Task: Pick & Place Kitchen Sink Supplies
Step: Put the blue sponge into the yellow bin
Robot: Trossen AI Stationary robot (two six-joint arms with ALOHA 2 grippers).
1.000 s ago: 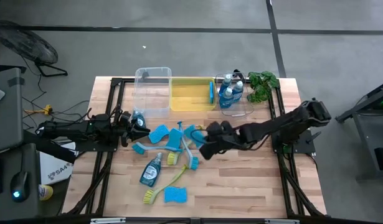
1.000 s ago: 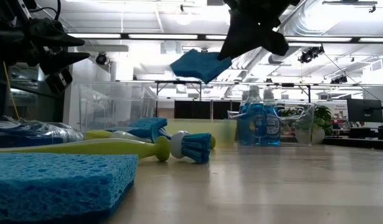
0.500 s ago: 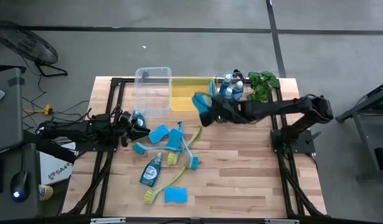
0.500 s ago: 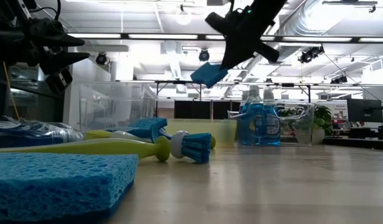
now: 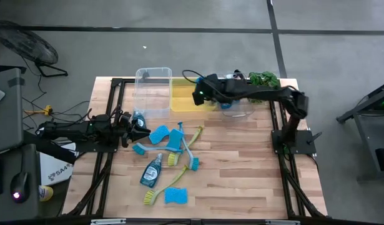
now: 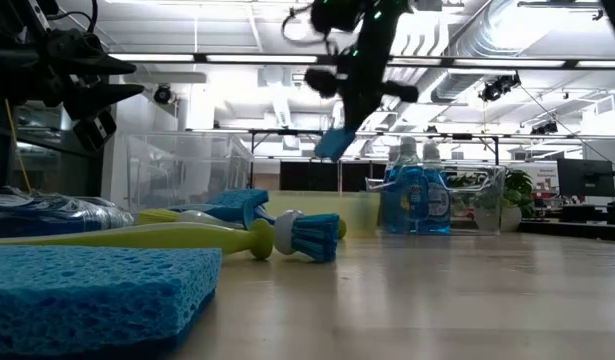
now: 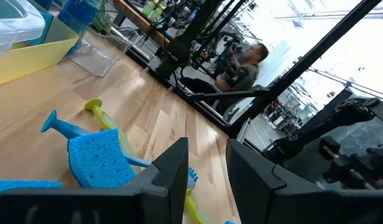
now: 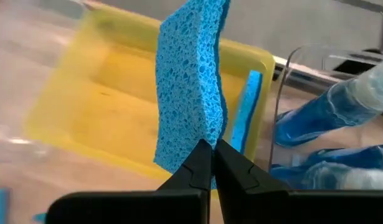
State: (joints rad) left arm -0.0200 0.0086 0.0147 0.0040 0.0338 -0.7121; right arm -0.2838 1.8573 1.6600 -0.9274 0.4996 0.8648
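Observation:
My right gripper [image 5: 199, 95] is over the yellow bin [image 5: 182, 101] at the table's far side, shut on a flat blue sponge [image 8: 191, 81]. In the low view that sponge [image 6: 334, 143] hangs under the gripper [image 6: 345, 112]. A second sponge [image 8: 244, 121] stands on edge inside the yellow bin. Blue soap bottles [image 8: 340, 106] stand in the clear bin [image 5: 240, 106] beside it. On the table lie two more sponges [image 5: 159, 133] [image 5: 176, 195], two bottles [image 5: 151, 170] and several brushes [image 5: 185, 147]. My left gripper [image 5: 140, 130] waits open at the table's left. My right gripper pinches the sponge between its two fingers at one end [image 8: 200, 142], a finger on each broad face. The fingers [image 8: 231, 168] come from above, slanting down. The sponge is lifted clear, on edge, above the yellow bin [image 8: 104, 106].
An empty clear bin [image 5: 153, 87] stands left of the yellow one. A green leafy plant [image 5: 264, 83] sits at the far right corner. The table's near right half [image 5: 248, 175] is bare wood. A person [image 7: 241, 65] sits in the room beyond the table.
My right gripper has carried the sponge from above the middle of the table toward the far edge and slightly left, ending over the yellow bin. The arm has swung round and the sponge has turned with it, staying in the shut fingers. The left arm has kept still.

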